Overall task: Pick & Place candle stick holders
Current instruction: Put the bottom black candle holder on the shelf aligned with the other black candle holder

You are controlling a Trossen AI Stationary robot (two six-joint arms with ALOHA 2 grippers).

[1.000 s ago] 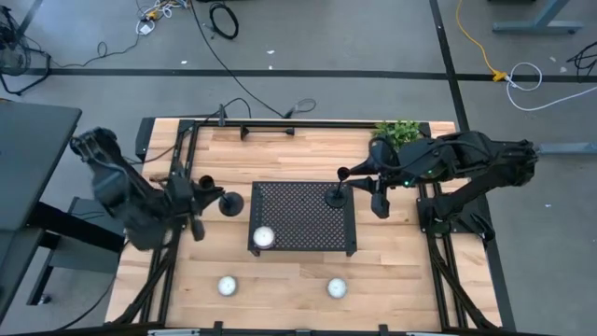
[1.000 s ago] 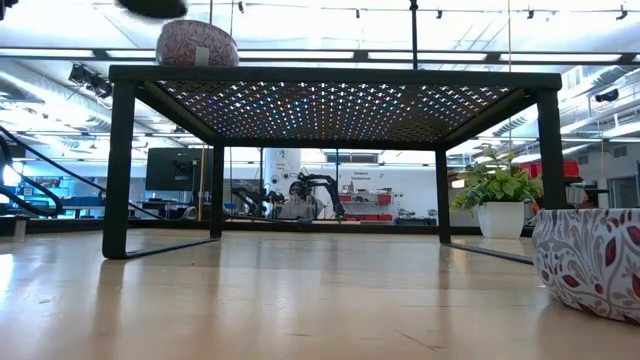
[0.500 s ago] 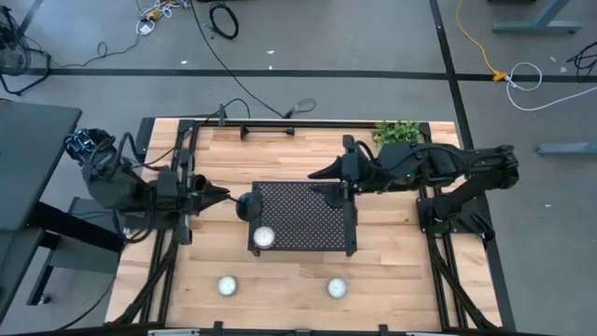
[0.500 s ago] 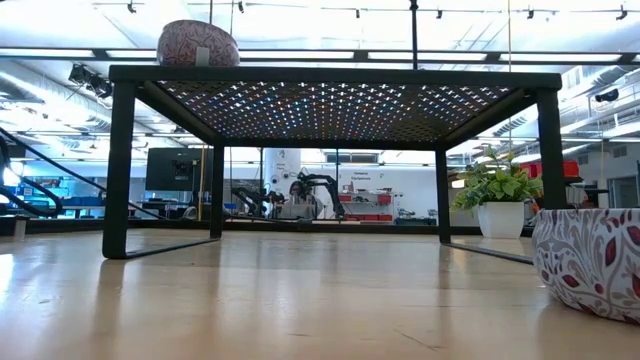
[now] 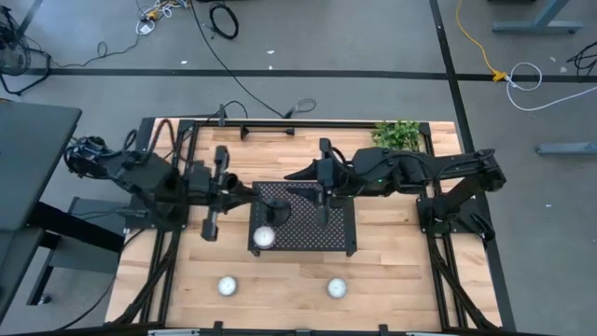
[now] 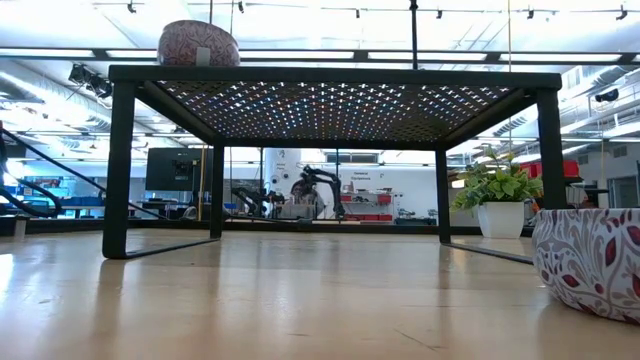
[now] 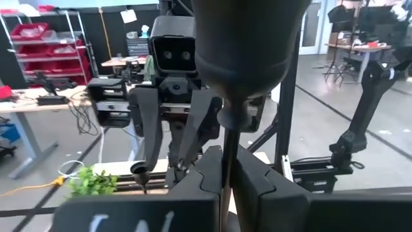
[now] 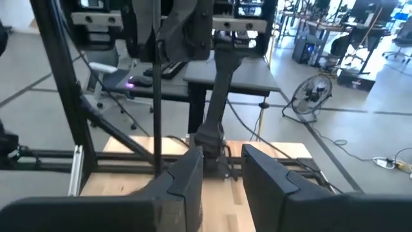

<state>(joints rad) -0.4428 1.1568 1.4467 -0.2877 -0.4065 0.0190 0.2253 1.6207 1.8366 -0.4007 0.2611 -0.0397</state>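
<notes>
Both arms have swung in over the black perforated tray (image 5: 303, 217) since half a second ago, so they're now facing each other across it. The left gripper (image 5: 264, 201) is pinching the thin stem of a candle stick holder (image 5: 276, 212) at the tray's left edge. The right gripper (image 5: 300, 175) is partly open over the tray's middle. A patterned white tin (image 5: 264, 238) is sitting on the tray's front-left corner. No readable writing showing anywhere.
</notes>
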